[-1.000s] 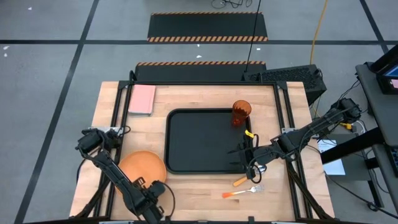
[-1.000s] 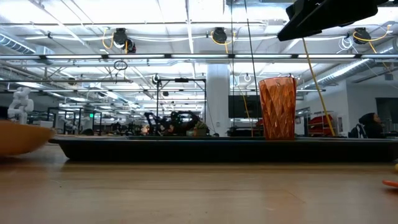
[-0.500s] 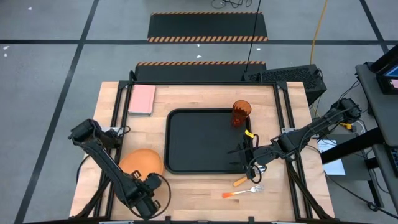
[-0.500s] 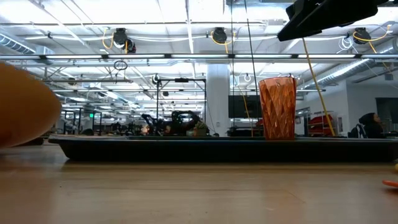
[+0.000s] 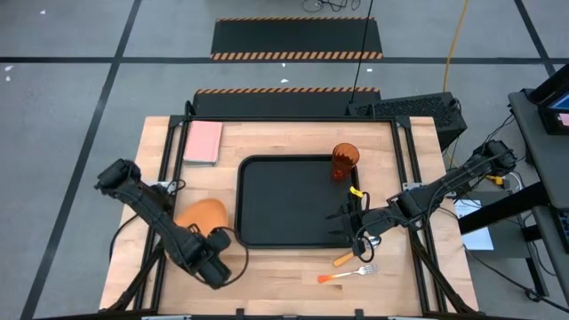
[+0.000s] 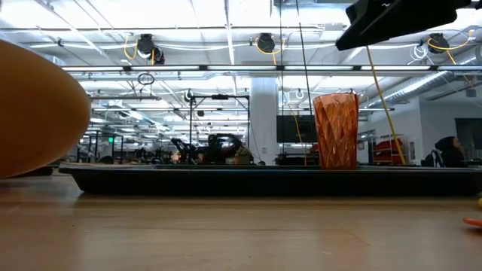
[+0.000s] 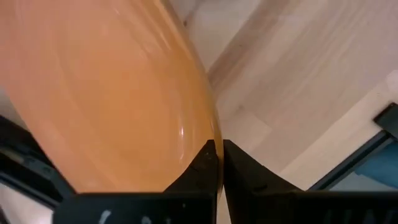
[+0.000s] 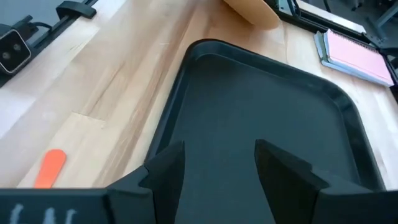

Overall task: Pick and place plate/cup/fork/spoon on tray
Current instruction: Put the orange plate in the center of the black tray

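Altogether one plate (image 5: 203, 215) pinched in left jaws, one cup (image 5: 345, 162), fork (image 5: 348, 273), spoon (image 5: 355, 252); right jaws spread.

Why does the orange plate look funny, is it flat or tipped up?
Tipped up. The left pincer pinches the plate by its rim, and it looks squashed from above.

Tray (image 5: 267, 169) floor mostly bare at frame centre, cup (image 5: 345, 161) blocking its upper-right corner, right gripper (image 5: 346, 220) over its right rim

High view overhead, low view table-level, both showing tray (image 5: 289, 201).
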Robot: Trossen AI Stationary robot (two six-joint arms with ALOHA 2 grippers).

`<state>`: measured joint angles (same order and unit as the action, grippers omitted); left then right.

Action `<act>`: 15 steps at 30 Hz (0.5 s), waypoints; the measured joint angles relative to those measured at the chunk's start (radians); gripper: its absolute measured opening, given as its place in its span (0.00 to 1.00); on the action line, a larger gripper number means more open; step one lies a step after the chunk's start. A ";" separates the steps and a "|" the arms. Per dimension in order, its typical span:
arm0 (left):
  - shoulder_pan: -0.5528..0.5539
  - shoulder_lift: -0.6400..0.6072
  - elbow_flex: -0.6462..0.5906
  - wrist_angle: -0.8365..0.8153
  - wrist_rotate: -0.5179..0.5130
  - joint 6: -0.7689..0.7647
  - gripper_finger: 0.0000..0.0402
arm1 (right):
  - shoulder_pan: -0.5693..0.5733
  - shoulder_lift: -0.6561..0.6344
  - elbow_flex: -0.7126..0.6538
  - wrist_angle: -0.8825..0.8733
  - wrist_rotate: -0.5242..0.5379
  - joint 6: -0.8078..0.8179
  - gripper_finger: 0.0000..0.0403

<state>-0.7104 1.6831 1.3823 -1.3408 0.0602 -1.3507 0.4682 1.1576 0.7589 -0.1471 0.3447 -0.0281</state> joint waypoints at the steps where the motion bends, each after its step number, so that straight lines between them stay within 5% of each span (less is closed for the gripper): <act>1: 0.013 -0.005 0.000 -0.003 0.003 0.021 0.01 | 0.000 0.000 0.000 0.000 0.004 -0.011 0.47; 15: 0.101 -0.051 0.116 -0.228 -0.080 0.195 0.02 | -0.046 -0.003 0.000 0.004 0.079 -0.150 0.47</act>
<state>-0.6099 1.6321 1.4983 -1.5685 -0.0203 -1.1553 0.4225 1.1542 0.7589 -0.1432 0.4236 -0.1782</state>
